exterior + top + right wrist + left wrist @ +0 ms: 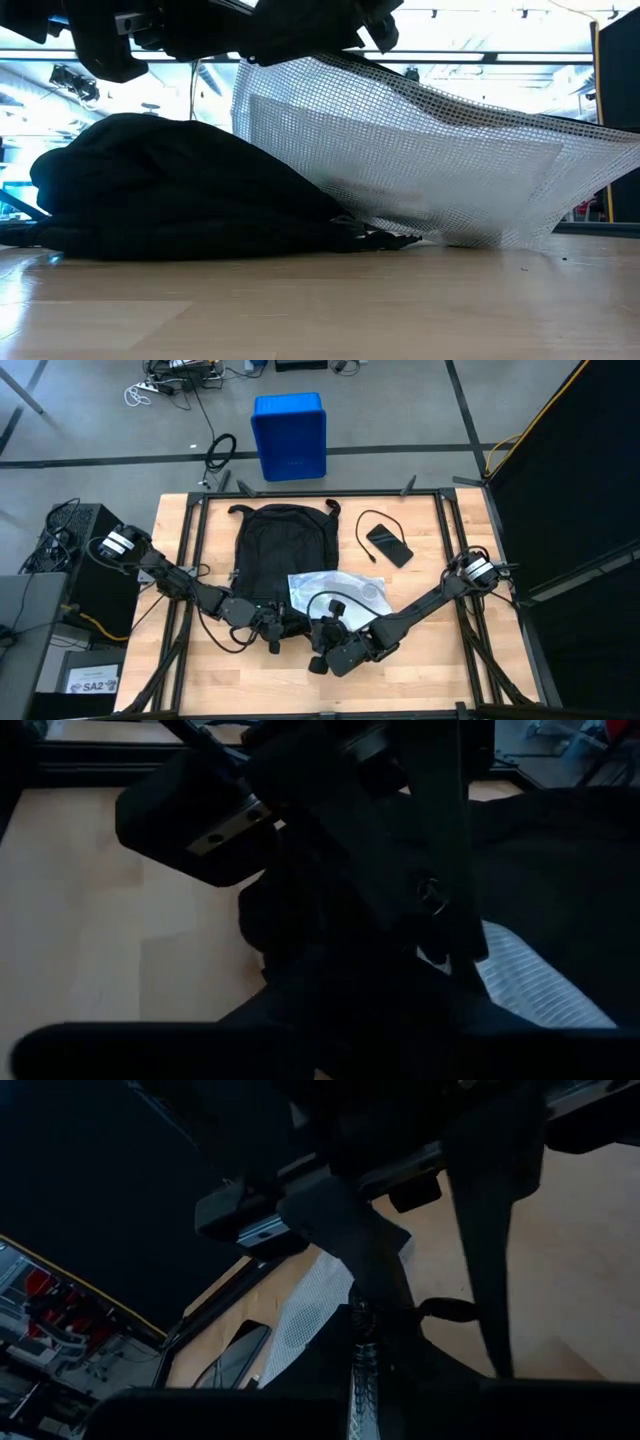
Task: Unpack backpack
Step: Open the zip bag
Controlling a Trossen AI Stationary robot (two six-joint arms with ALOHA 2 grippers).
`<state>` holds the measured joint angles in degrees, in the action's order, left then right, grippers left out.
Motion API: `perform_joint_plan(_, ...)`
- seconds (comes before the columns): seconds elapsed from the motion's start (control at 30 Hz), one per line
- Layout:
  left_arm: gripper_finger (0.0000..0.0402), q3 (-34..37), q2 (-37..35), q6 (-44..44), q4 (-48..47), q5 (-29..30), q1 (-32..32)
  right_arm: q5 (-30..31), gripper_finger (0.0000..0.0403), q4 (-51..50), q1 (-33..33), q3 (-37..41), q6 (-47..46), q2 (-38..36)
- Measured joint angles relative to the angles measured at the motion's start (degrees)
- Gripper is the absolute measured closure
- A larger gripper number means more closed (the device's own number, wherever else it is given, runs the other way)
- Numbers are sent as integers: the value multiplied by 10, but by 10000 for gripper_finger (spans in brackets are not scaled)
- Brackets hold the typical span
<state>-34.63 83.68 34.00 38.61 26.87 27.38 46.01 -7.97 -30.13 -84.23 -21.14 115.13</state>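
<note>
The black backpack [280,555] lies flat in the middle of the table, its near end by both grippers. A white mesh pouch [420,150] with something flat and white inside slants up from the table beside it. The pouch's lower edge [480,240] rests on the board and its raised edge [300,65] sits under the dark grippers. My left gripper [275,628] is shut above the backpack's near end. My right gripper [312,640] faces it from the right, close above the pouch's raised edge. My left gripper holds that edge up. My left gripper is shut on the pouch's raised edge, beside a zipper line [362,1370] that runs in between its fingers. It comes in nearly level from the table's left. The place of contact is dark, so the kind of hold does not show.
A black phone with a cable [388,545] lies at the far right of the board. A blue bin [290,435] stands on the floor beyond the far edge. Bare wood [430,670] lies along the near right. Black frame rails [190,560] run along both sides.
</note>
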Motion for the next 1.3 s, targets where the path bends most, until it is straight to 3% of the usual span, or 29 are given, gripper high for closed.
perform_joint_plan(0.2,402,0,0,2,-7,0,0,1,394,-14,-5,0,15,0)
perform_joint_plan(0.8,402,0,-1,18,-11,7,4,16,402,-262,-67,-1,-211,-36)
perform_joint_plan(1.03,401,-1,-26,43,-9,36,31,-63,403,-392,-77,1,-326,-33)
perform_joint_plan(1.2,401,0,-46,44,-33,51,49,-71,403,-477,-88,1,-409,-35)
perform_joint_plan(1.3,401,0,-46,38,-34,41,51,-69,403,-478,-97,0,-421,-35)
